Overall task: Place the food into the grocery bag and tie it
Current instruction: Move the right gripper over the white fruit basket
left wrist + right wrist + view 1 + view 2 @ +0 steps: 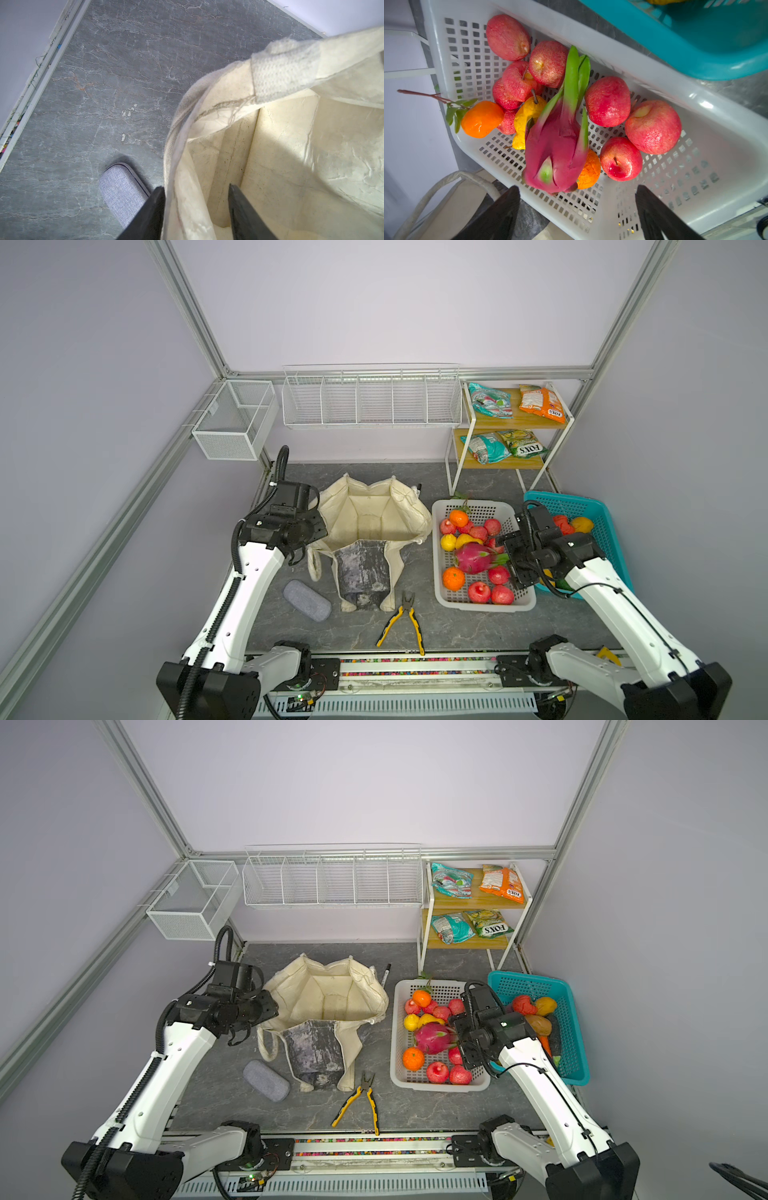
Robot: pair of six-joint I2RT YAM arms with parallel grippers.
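**Left.** My left gripper (196, 187) hung at the near left corner of the grocery bag (336, 506). Its fingers were roughly half apart and astride the rim (176, 145), one outside the cloth and one inside. The outer finger sat close against the fabric. I could make out no pinch, and nothing was held. The bag stood open, mouth up, with no food in it yet.

**Centre-right.** The dragon fruit (556, 149) lay uppermost in the white basket (486, 605), just right of the bag. Its long axis ran crossways in the basket, blunt end toward the bag and green tips toward the teal basket (708, 52).

**Right.** My right gripper (577, 187) hovered over the white basket, spread wide, empty and touching nothing. The right arm was plainly the nearer one to the fruit. The gap between its fingers lay across the fruit's long axis. I judged that a straight drop onto the middle would take the fruit by its narrow girth, with the carry then going leftward to the bag.
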